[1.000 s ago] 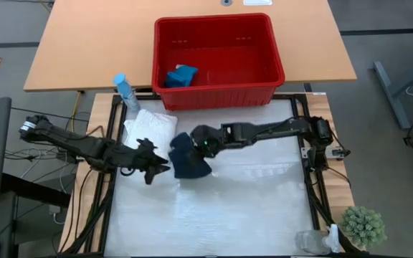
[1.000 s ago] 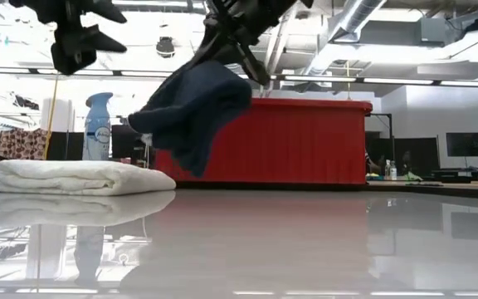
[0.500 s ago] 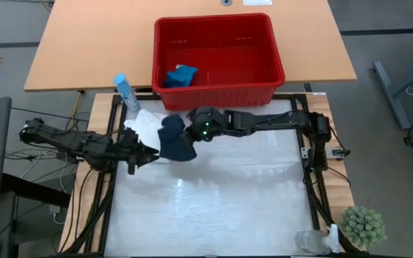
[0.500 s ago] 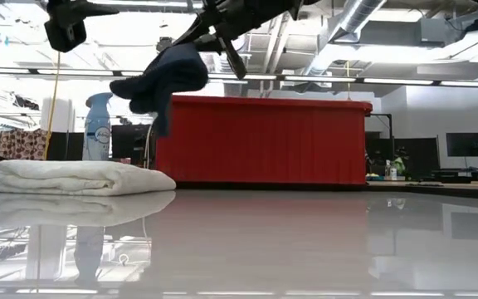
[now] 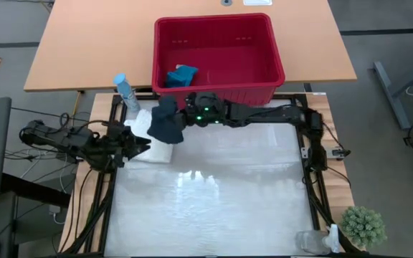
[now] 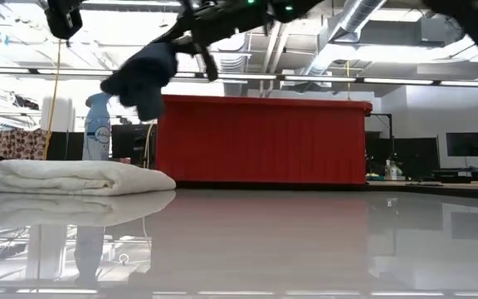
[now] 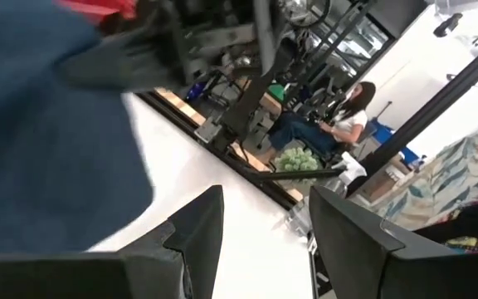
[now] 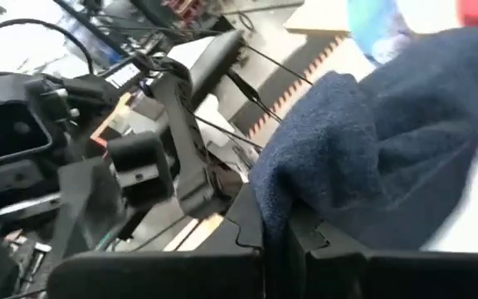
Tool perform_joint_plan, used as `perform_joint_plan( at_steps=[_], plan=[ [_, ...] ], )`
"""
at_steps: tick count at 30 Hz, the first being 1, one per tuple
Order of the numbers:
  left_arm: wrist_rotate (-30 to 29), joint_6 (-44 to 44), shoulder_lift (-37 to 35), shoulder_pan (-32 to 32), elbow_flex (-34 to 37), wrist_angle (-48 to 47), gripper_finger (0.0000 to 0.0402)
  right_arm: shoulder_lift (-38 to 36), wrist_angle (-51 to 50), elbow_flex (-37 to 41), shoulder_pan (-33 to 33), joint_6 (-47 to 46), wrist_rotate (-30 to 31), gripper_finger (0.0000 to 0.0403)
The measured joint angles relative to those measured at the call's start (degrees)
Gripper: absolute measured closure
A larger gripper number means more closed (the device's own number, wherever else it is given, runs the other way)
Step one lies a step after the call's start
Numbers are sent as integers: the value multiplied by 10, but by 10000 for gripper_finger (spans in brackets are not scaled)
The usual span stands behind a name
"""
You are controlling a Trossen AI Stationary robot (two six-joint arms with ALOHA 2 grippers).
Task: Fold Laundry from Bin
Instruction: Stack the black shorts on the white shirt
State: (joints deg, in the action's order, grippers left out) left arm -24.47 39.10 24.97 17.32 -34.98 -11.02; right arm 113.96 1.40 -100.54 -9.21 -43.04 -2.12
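Item: dark navy cloth, carried aloft by the right gripper; white folded cloth on the tabletop.

High view: right gripper [image 5: 183,119] clamped on the dark navy cloth [image 5: 165,123] just in front of the red bin [image 5: 267,82], which holds a teal-blue cloth [image 5: 181,75]; left gripper [image 5: 139,145], fingers apart and empty, over the white folded cloth [image 5: 149,123]; spray bottle [image 5: 124,92] beside.
Low view: navy cloth [image 6: 142,76] hangs limp, clear of the tabletop [image 6: 305,241]; white cloth [image 6: 77,177] lies flat.
Left wrist view: fingers [image 7: 193,228] apart; a seated person behind.
Right wrist view: navy cloth [image 8: 372,158] pinched at a bunched edge.
Handling, judged: light, soft, drapes; take at corners or hems.
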Motion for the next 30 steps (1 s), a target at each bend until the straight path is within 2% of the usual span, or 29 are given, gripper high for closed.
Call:
perform_joint_plan(
  at_steps=[3, 10, 11, 13, 17, 21, 24, 28, 30],
  plan=[
    [0, -5, -3, 0, 0, 1, 233, 54, -19, -83, 1, 24, -13, 372],
    [20, -7, -11, 1, 0, 20, 233, 200, -72, -339, -11, 28, -70, 372],
    [25, -7, -14, 1, -1, 23, 233, 219, -49, -347, -11, 25, -74, 372],
    [32, -7, -19, 2, -4, 18, 233, 226, 24, -309, -12, -22, -80, 372],
    [37, -23, -27, 2, -17, 18, 233, 259, 46, -302, -15, -52, -86, 372],
    [31, -44, -35, 2, -21, 20, 233, 298, 102, -322, -16, -48, -85, 372],
    [27, -52, -34, 2, -21, 18, 233, 336, 123, -344, -18, -83, -84, 372],
    [27, -58, -34, 2, -21, 15, 233, 343, 138, -336, -19, -89, -62, 372],
    [24, -65, -34, 2, -21, 15, 233, 352, 181, -346, -23, -90, -59, 372]
  ],
)
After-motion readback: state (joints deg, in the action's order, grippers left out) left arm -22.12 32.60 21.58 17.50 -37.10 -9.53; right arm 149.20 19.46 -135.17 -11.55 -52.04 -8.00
